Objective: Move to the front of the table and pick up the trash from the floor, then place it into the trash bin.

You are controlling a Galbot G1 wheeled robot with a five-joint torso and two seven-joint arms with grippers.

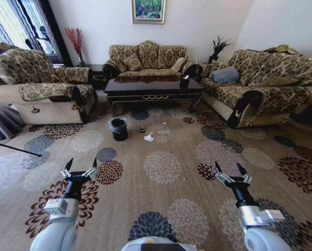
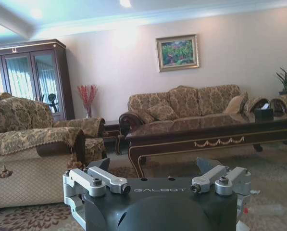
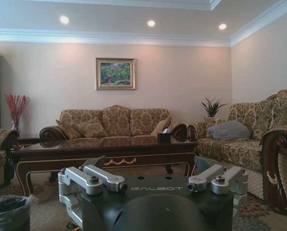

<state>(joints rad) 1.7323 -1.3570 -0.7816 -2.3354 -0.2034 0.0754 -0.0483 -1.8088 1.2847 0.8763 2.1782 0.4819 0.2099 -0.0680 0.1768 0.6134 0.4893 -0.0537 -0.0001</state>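
Note:
The dark glossy table stands far ahead across the carpet, between the sofas. In front of it on the floor is the black trash bin with its clear liner. To the bin's right lies the trash: crumpled white paper, a clear bottle and a small dark lump. My left gripper and right gripper hang low and near me, both open and empty, well short of the trash. The left wrist view faces the table. The right wrist view has the table and the bin.
An armchair stands left, a long sofa right, another sofa behind the table. A black tissue box sits on the table. Patterned carpet stretches open between me and the trash. A dark rod lies at far left.

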